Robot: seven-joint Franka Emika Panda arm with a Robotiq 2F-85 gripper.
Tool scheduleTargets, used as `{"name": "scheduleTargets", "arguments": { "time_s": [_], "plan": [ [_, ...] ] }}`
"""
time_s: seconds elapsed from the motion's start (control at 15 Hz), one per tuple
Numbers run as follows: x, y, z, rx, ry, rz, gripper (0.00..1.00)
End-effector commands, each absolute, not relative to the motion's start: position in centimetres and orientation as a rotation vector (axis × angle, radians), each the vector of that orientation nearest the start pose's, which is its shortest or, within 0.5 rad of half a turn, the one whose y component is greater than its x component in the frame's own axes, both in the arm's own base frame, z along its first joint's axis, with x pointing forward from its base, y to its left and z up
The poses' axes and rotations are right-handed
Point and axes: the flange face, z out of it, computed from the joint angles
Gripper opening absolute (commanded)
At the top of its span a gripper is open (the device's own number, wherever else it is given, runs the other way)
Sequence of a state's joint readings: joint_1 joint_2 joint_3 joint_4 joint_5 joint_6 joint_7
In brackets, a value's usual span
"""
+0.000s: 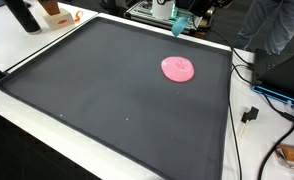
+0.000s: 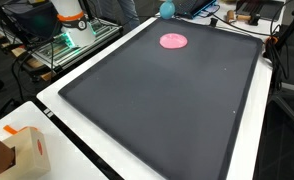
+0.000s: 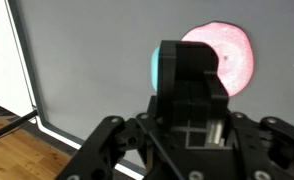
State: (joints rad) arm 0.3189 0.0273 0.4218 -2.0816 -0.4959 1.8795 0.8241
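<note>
A round pink disc [image 1: 178,68] is laid flat on the far part of the dark mat [image 1: 97,95]; no long axis is shown. A teal thing [image 3: 154,66] is held between the fingers [image 3: 192,75], whose opening cannot be told.

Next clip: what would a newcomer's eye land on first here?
A pink disc stands out first, lying flat on the big dark mat toward one end. Next comes a teal object at the mat's edge, held in the hand.
</note>
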Motion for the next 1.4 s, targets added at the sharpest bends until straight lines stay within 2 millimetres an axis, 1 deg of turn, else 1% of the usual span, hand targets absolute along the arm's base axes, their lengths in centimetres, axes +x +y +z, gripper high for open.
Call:
{"name": "scheduleTargets", "arguments": {
  "time_s": [0.0,0.2,0.47,1.0,1.33],
  "plan": [
    [41.9,35.5,38.6,-3.743,-0.121,-0.347,0.26],
    [42.0,36.8,36.7,-3.842,-0.016,-0.388,0.26],
    [42.7,38.0,34.5,-3.921,0.144,-0.423,0.26],
    [44.7,38.7,30.5,-3.995,0.493,-0.5,0.26],
    [45.4,38.8,28.4,-4.032,0.628,-0.487,0.26]
  ]
}}
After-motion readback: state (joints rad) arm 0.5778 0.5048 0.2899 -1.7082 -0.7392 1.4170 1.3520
